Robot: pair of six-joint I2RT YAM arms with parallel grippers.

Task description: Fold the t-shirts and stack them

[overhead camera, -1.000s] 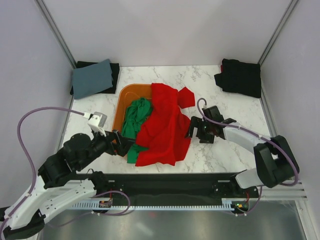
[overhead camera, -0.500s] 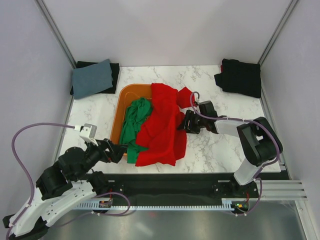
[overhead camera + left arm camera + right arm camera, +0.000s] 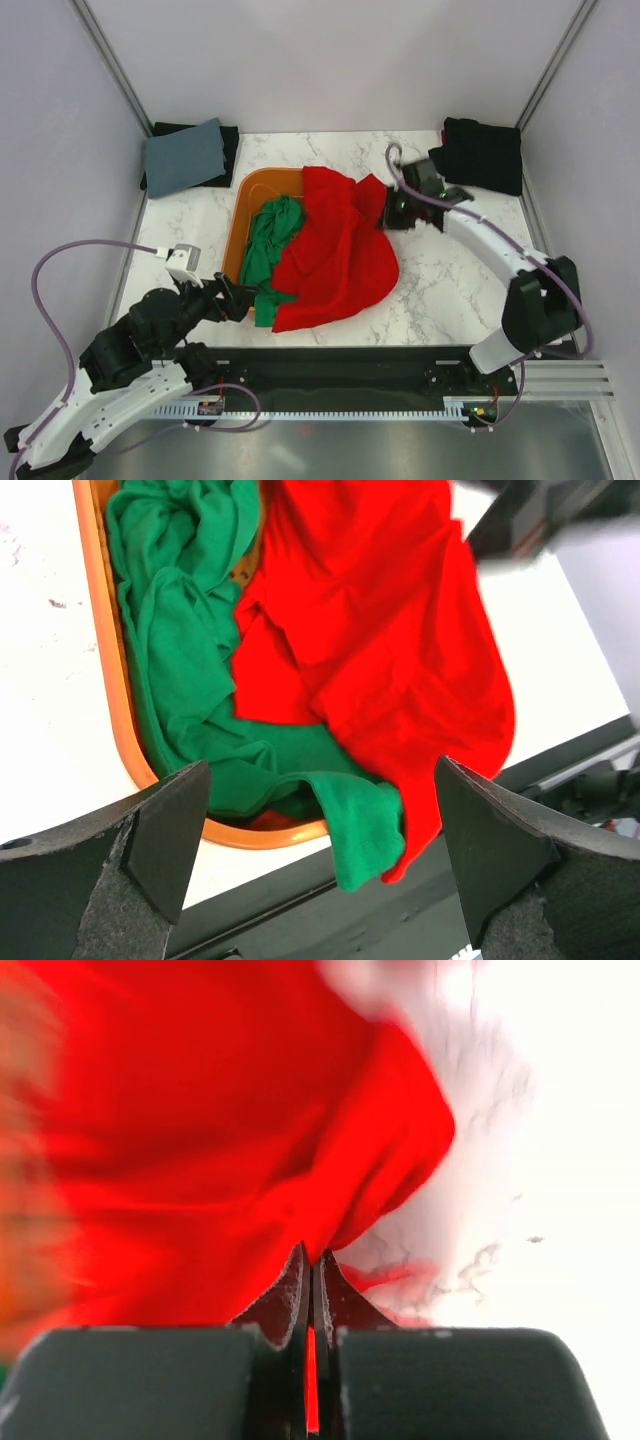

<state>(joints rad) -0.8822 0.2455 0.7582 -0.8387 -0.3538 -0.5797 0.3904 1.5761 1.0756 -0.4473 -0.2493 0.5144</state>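
A red t-shirt (image 3: 335, 250) lies spread over the right side of an orange basket (image 3: 243, 210) and onto the marble table. My right gripper (image 3: 386, 212) is shut on the red t-shirt's (image 3: 220, 1130) upper right edge; red cloth shows pinched between its fingertips (image 3: 312, 1258). A crumpled green t-shirt (image 3: 268, 240) fills the basket, one end hanging over the near rim (image 3: 365, 830). My left gripper (image 3: 235, 300) hangs open above the basket's near left corner, both fingers (image 3: 160, 825) wide apart around the green t-shirt's (image 3: 185, 650) end and the red t-shirt's (image 3: 390, 630) hem.
A folded grey-blue shirt on black ones (image 3: 185, 152) lies at the back left corner. A black pile (image 3: 482, 152) sits at the back right. Bare marble table (image 3: 460, 280) shows right of the red shirt. Grey walls close in the table on three sides.
My right gripper moved up and back to the red t-shirt's upper right edge and shut on it. The left arm drew back slightly and stayed open.
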